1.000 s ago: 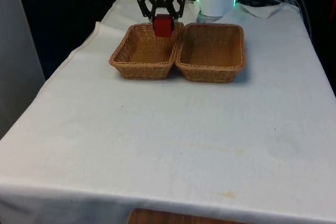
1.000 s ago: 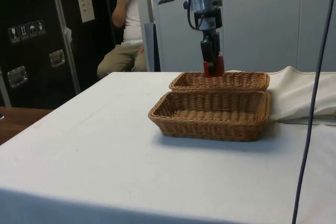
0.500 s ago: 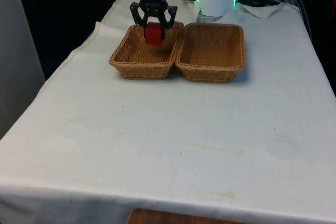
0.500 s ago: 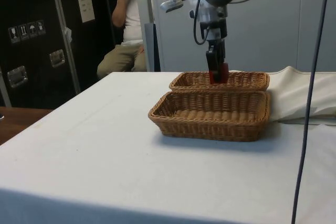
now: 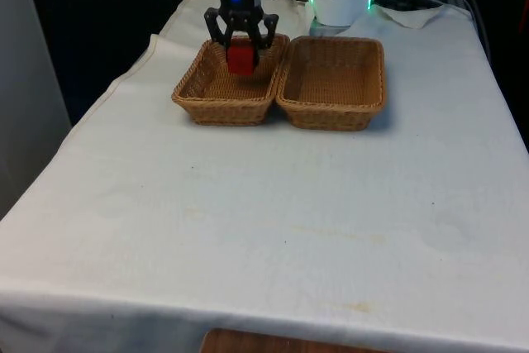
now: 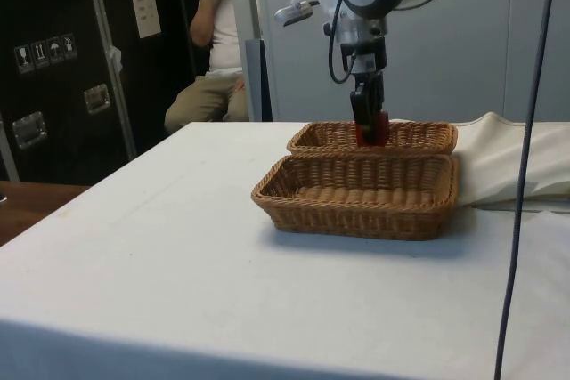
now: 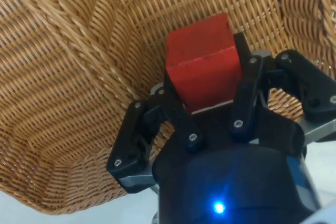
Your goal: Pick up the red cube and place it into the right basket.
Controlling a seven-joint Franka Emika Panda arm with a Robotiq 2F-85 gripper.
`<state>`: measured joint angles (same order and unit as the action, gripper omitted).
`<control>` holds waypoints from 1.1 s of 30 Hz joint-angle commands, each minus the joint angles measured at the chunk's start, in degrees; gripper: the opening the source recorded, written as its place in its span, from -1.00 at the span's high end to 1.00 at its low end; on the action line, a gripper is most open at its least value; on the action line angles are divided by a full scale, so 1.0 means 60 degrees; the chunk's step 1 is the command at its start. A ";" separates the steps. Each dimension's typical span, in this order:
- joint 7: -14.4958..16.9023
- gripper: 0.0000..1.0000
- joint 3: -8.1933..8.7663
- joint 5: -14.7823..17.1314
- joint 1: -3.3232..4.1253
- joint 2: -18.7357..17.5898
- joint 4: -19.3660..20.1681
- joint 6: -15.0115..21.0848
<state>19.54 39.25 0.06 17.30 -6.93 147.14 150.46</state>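
My black gripper [image 5: 241, 45] is shut on the red cube [image 5: 240, 59] and holds it low over the far end of the wicker basket on the front view's left [image 5: 213, 93]. In the side view the red cube [image 6: 374, 128] hangs at rim height of the farther basket [image 6: 419, 137], behind the nearer basket [image 6: 356, 195]. The wrist view has the red cube [image 7: 199, 51] clamped between the two fingers [image 7: 173, 109], with the basket's woven wall [image 7: 73, 77] close around it. The basket on the front view's right [image 5: 333, 109] holds nothing.
The two baskets stand side by side, touching, at the table's far end. A person [image 6: 212, 51] sits beyond the table in the side view. A dark cable [image 6: 525, 149] hangs down at that view's right. Bunched cloth [image 6: 517, 162] lies beside the baskets.
The gripper carried the cube from above the baskets' shared rim towards the front view's left and lower, into the left basket's far end. It stayed shut on the cube.
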 commanded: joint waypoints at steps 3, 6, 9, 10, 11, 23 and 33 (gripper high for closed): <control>0.0105 0.34 -0.0086 0.0239 -0.0019 -0.0019 0.0048 0.0105; 0.0115 -0.44 -0.0124 0.0306 -0.0019 -0.0067 0.0038 0.0124; 0.0000 -0.96 -0.0067 0.0143 0.0000 -0.0115 0.0000 0.0048; 0.0124 -0.96 -0.0134 0.0315 -0.0019 -0.0076 0.0038 0.0134; 0.0124 -0.99 -0.0134 0.0325 -0.0019 -0.0076 0.0038 0.0134; -0.0076 -1.00 -0.0067 -0.0057 0.0086 0.0334 -0.0172 -0.0334; -0.0592 -1.00 -0.0516 -0.0239 0.0181 0.0936 -0.0563 -0.1089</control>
<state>17.07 36.10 -0.52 18.11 -1.09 144.04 144.10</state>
